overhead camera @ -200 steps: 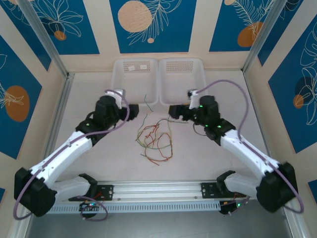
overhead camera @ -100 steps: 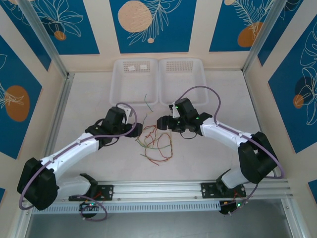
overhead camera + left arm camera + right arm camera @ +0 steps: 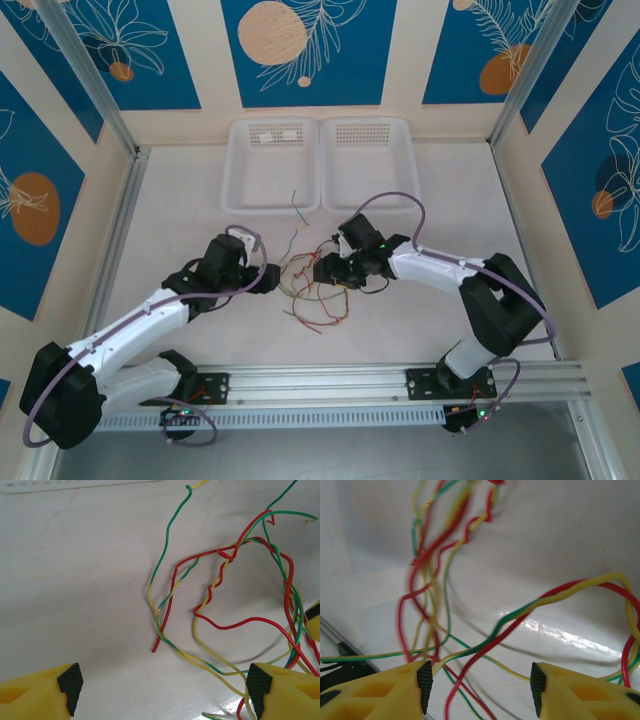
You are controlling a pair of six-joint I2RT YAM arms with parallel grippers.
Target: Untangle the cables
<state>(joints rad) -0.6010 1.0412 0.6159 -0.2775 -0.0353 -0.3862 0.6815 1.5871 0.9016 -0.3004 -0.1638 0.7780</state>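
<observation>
Cables (image 3: 316, 285) in a loose red, green and yellowish snarl mid-desk (image 3: 440, 200), between the two arms and well short of the two white baskets (image 3: 275, 160) at the back, plus one stray green bit (image 3: 298, 206) off on its own nearer the baskets. Hair-thin and bendy by the look of them, so probably next to no weight, some stiffness, and likely to drag the whole bundle along at the slightest tug. Some pairs twisted round each other like rope, so probably more of an unwind job than a slide-apart. Left claw (image 3: 165, 685) gaping wide, low over the left side of the knot, nothing in it, right-hand pad (image 3: 260, 685) over by the yellow-green strands in the picture, hard to say whether touching them or how far off. Right claw (image 3: 480, 682) partway open at the right side of the pile, a twisted red-yellow-green run crossing the gap between its pads, not pinched as far as can be told. Best bet for grabbing: a loose end, e.g. the red tip (image 3: 156, 647) lying clear on the left, or a single strand away from the crossings, then a slow sideways pull. Main risk: squeezing several wires at once and tightening the mess.
</observation>
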